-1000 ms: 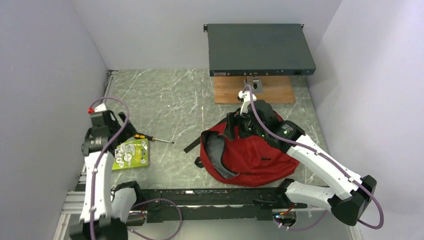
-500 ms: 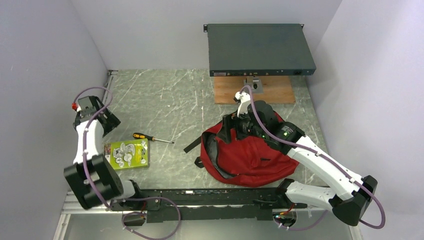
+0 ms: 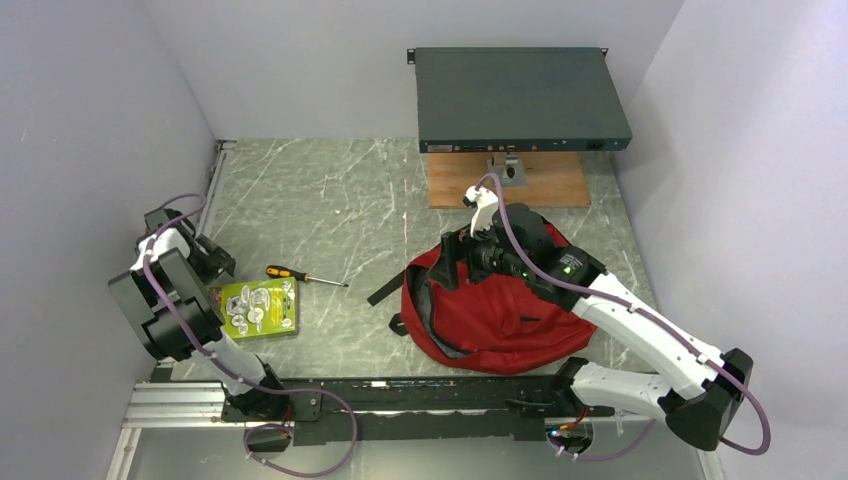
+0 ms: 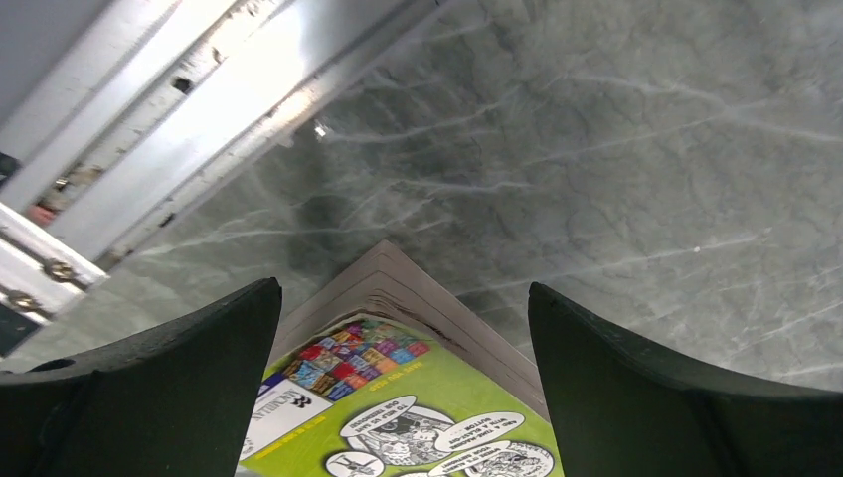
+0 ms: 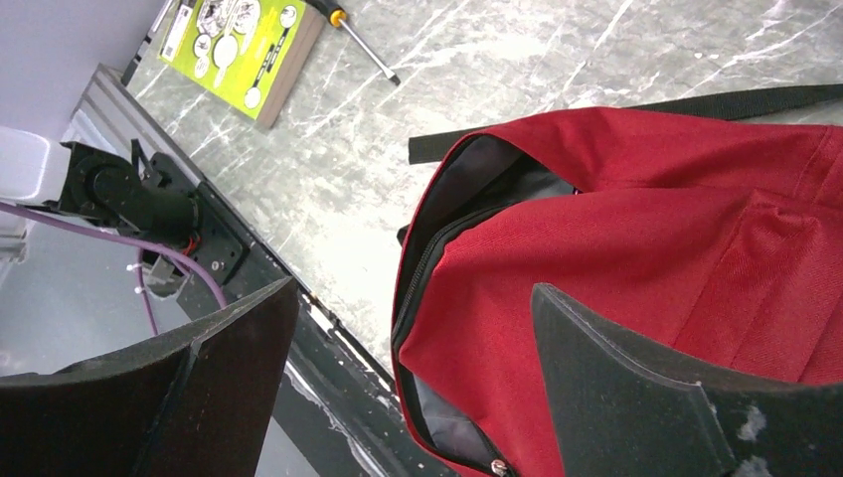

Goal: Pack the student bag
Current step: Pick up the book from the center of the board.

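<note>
Table (image 3: 330, 190): grey-green stone-patterned top with pale veins, flat and smooth, enclosed by plain light walls.

Metal case (image 3: 520, 100): dark, flat, rectangular, set at the far edge, with a row of ports along its near face. Partly rested on a wooden board (image 3: 470, 185), brown, thin and rectangular.

Student bag (image 3: 500, 320): dark red woven fabric, soft and slumped, laid flat at right of centre. Long axis is run roughly left to right. The unzipped mouth is turned to the left, toward the book, and grey lining and black zipper trim are shown inside it. A black strap is stretched out on the table from its left side.

Right gripper (image 5: 416, 290): black fingers, held well apart over the bag's open mouth, nothing gripped.

Left gripper (image 4: 403, 298): black fingers, spread wide over one corner of the book at the table's left edge; whether the book is touched cannot be told.

Book (image 3: 260, 308): thick paperback, lime-green glossy cover with cartoon speech bubbles, laid flat, cover up.

Screwdriver (image 3: 300, 276): orange-and-black handle, thin metal shaft pointed right, just beyond the book.
</note>
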### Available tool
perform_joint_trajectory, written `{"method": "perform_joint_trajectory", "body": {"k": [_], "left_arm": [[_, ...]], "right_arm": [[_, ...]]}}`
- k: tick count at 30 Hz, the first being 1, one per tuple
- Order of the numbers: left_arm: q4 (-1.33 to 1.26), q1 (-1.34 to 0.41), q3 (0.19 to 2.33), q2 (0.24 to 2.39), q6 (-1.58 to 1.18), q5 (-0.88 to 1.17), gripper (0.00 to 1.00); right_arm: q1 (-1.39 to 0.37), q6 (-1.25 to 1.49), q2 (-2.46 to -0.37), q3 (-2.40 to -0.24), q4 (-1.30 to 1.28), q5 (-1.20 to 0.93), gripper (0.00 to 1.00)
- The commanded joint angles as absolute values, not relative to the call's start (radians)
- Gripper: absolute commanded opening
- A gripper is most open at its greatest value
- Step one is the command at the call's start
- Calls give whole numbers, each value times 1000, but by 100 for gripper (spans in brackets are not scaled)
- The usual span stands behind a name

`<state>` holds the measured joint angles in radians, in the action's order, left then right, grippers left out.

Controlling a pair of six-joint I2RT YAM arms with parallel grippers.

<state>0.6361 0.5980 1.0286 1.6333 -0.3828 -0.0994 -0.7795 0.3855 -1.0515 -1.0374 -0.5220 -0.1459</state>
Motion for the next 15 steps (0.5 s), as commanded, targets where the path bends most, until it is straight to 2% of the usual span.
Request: {"method": "perform_joint_trajectory", "body": {"k": [1,4,7,11,15], "left_arm": [[617,608,992,1628,-409,22,100],[618,590,944,1593,-428,65,95],[606,535,893,1525,-446,96,95],[551,503,783,1426,-502,235,92],[508,388,707,1341,-560,316,93]], "right_arm": [[-785,391,-1041,-1033,-469,-164,89],[-791,400,-1053,-1037,-442,-163,89],[-812,417,-1084,-1071,-422,-150,89],[-905,418,-1146,-1142,-403,-93,89],[-994,441,-1242,-1195,-362,-96,89]]}}
